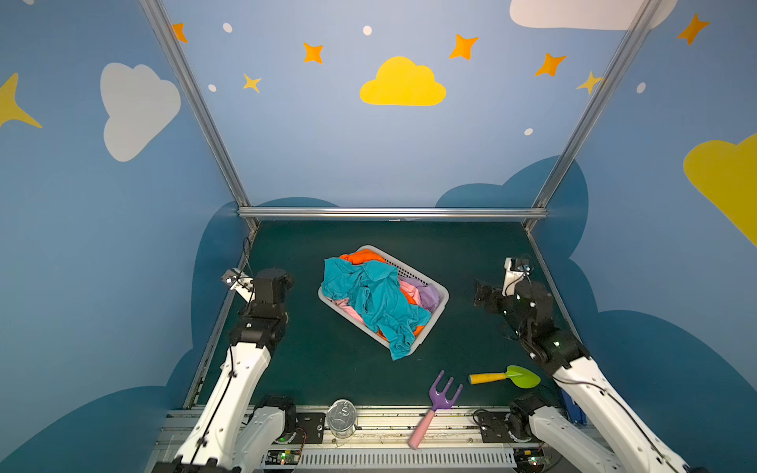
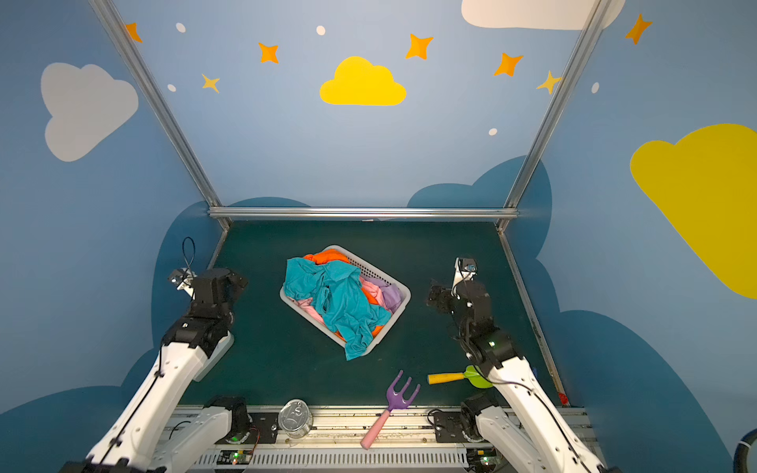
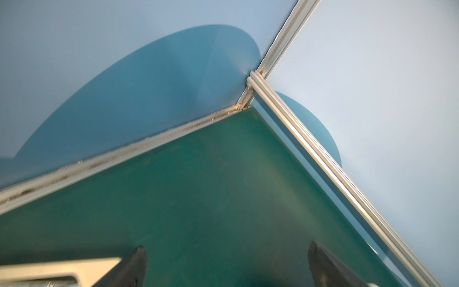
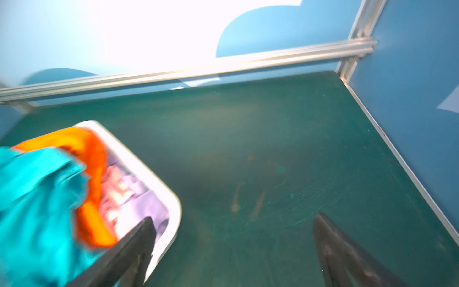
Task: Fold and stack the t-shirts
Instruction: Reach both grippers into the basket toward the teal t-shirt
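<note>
On the middle of the green tabletop (image 1: 311,368) sits a white basket (image 1: 437,316) holding the crumpled t-shirts (image 1: 368,295), teal uppermost, draping over its near rim. Near the left and right edges, the left gripper (image 3: 227,247) and right gripper (image 4: 234,218) gape wide, holding nothing.

The white basket (image 1: 409,272) has a slotted wall. In it are a teal t-shirt (image 1: 370,301), an orange t-shirt (image 1: 362,256), a pink t-shirt (image 1: 349,312) and a lilac t-shirt (image 1: 428,295), each plain as far as it shows. The surface (image 1: 307,368) is dark green. The rake (image 1: 445,395) is purple with a pink handle, the trowel (image 1: 522,376) lime green with a yellow handle, and the can (image 1: 342,417) silver. The walls (image 1: 307,143) are blue with yellow and white clouds and orange stars.
</note>
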Robot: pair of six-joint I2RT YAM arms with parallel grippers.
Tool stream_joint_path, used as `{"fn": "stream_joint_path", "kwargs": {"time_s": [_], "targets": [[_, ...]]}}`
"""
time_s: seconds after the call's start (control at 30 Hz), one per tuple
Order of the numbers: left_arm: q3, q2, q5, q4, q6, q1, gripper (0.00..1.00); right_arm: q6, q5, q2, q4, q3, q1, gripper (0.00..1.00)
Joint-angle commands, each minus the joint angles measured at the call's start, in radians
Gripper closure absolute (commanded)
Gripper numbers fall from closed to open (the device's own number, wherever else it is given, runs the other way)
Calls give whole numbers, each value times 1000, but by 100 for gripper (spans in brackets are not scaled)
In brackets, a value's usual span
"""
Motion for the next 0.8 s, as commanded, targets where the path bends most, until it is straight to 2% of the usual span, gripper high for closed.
{"fn": "stream_joint_path", "kwargs": {"time_s": [0.0, 0.13, 0.23, 0.3, 0.4, 0.5, 0.67, 0.77], "targets": [[-45, -98, 146, -126, -46, 0, 0, -12, 23, -24, -92, -30, 41, 2], [-46, -135, 286, -199, -23, -9, 0, 29, -34, 80, -194, 24, 78, 1], [-79, -101, 423, -169, -36, -33, 10, 56, -79, 216, -207, 77, 159, 2], [-105, -63, 469, -135, -51, -64, 16, 44, -110, 301, -180, 115, 224, 2], [-136, -4, 499, -65, -65, -120, 24, 22, -159, 437, -137, 197, 322, 9], [-139, 59, 507, -4, -74, -174, 28, -6, -202, 555, -112, 294, 376, 14], [-108, 198, 498, 76, -77, -231, 30, 7, -253, 752, -130, 466, 398, 18], [-83, 280, 527, 112, -88, -244, 43, 21, -287, 856, -162, 569, 397, 21]]}}
